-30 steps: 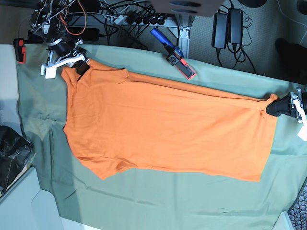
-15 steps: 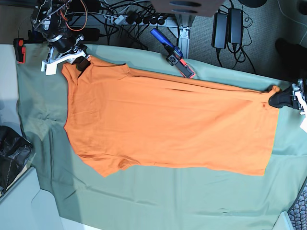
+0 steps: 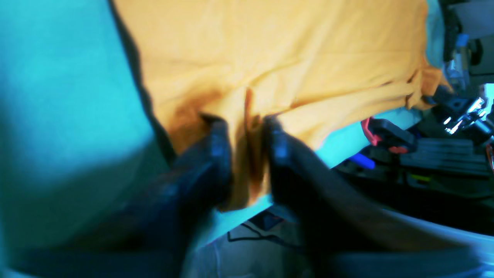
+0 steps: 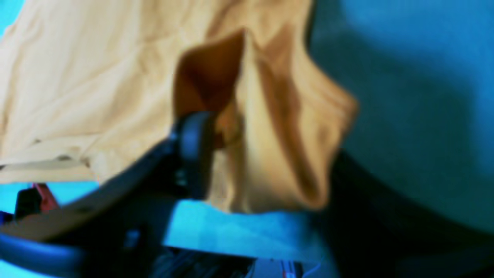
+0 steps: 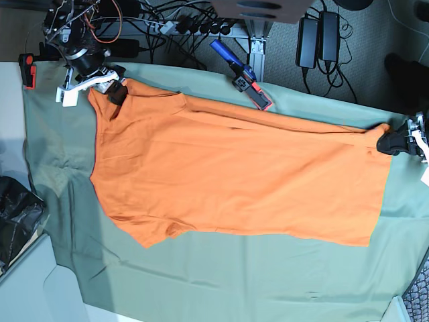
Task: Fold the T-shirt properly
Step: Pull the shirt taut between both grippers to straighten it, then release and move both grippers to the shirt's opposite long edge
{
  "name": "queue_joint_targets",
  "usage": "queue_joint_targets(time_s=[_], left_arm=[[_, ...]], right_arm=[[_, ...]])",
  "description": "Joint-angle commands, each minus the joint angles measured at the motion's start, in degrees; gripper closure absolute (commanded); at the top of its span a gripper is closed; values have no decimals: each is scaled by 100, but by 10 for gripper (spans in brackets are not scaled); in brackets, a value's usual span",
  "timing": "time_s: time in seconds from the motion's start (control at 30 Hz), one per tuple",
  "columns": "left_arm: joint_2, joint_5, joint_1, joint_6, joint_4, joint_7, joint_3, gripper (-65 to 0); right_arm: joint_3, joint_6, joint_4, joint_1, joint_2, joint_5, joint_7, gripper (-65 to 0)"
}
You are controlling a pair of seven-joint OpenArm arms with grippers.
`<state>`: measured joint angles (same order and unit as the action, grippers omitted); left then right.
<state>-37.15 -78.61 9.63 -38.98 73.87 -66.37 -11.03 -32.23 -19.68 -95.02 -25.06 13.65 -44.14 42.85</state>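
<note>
Orange cloth: one T-shirt (image 5: pixel 234 174), plain, spread long across one green sheet (image 5: pixel 221 275). Two grippers, left gripper (image 5: pixel 387 142) and right gripper (image 5: pixel 115 90), each opening around a shirt corner

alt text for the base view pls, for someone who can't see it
An orange T-shirt lies spread on a green sheet, with the right gripper and the left gripper opening at opposite far corners.
</note>
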Motion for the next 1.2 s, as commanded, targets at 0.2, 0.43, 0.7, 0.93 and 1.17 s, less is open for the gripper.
queue_joint_targets(time_s=[0.2,0.43,0.7,0.93,1.17], left_arm=[[-214,-28,-407,-102,76,94,-79,-290],[-487,76,-960,-102,76,98,-79,-290],[-553,979,-1414,-102,74,957,-79,-289],[-310,2553,-2013,-102,-385,2337,22,-289],[302,2979,-3239,-102,-2157,2787,511,-289]], right_arm=[[-44,-481,-24,-2,79,175,44,-349],[-168,-481,-57,122,81,197,48,-349],[-317,-479,-57,529,114,245,48,-349],[-323,-481,-57,1119,393,376,52,-349],[-323,-485,-55,1182,479,431,68,-349]])
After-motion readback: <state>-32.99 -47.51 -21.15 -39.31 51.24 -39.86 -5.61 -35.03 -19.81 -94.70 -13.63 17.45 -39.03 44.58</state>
